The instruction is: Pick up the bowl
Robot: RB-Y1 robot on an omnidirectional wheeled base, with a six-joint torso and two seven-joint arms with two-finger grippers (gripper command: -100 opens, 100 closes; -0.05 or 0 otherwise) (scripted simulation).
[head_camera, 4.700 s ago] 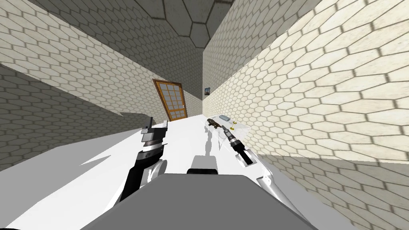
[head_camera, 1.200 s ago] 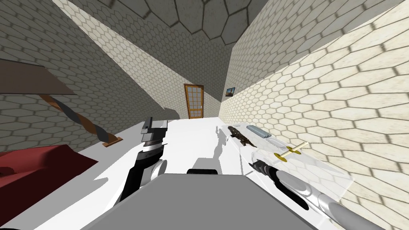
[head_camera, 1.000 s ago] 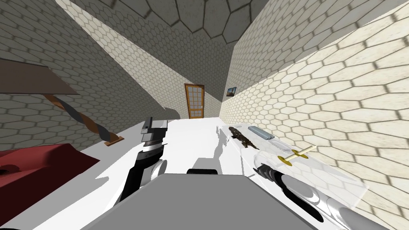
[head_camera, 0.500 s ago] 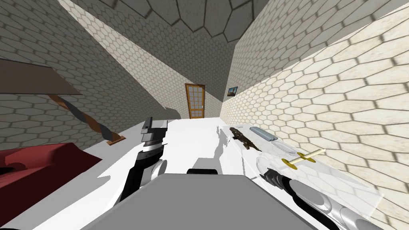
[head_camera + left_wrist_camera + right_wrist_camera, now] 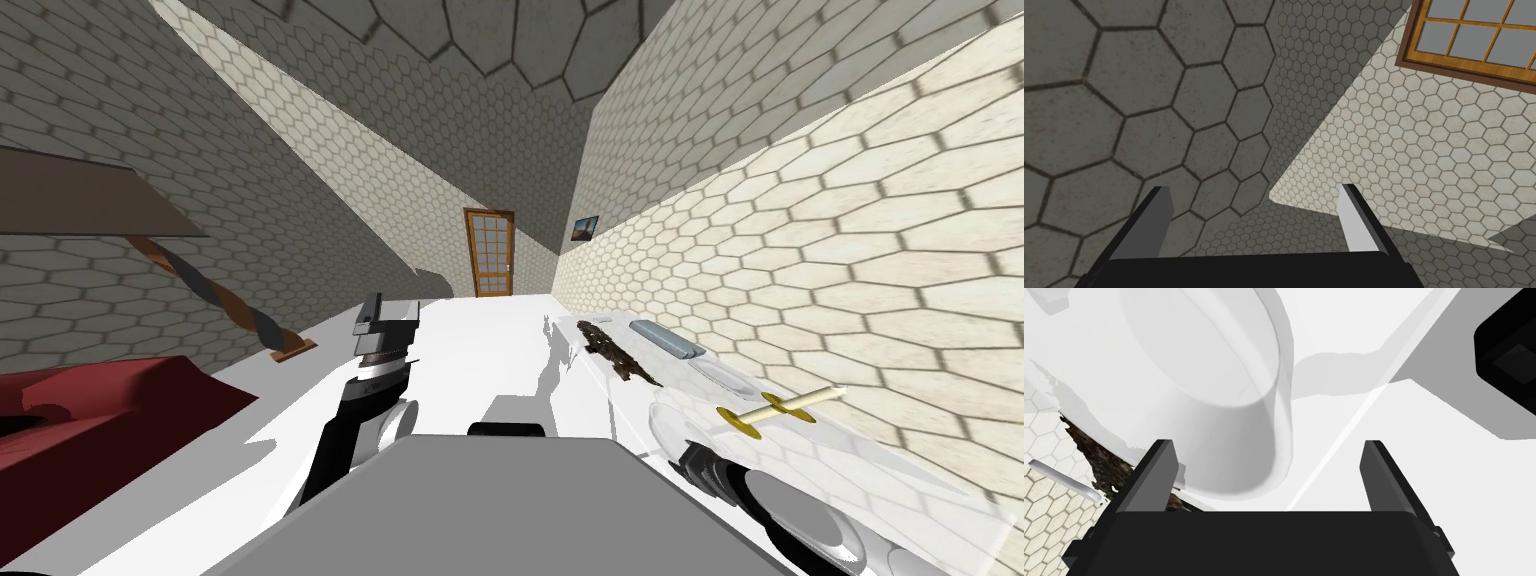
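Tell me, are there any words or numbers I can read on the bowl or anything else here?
None: no words, numbers, labels or signs can be read anywhere.
The white bowl is plain, with nothing written on it.
The small framed picture far off is too small to tell whether it bears any text.

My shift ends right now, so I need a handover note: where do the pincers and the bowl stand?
Left pincer: open, empty, raised on my left.
Right pincer: open, fingertips at the bowl's side, not gripping.
Bowl: white, upright on the pale surface along the right wall, near a brown object.
Done: approach. Left: close on the bowl, lift.
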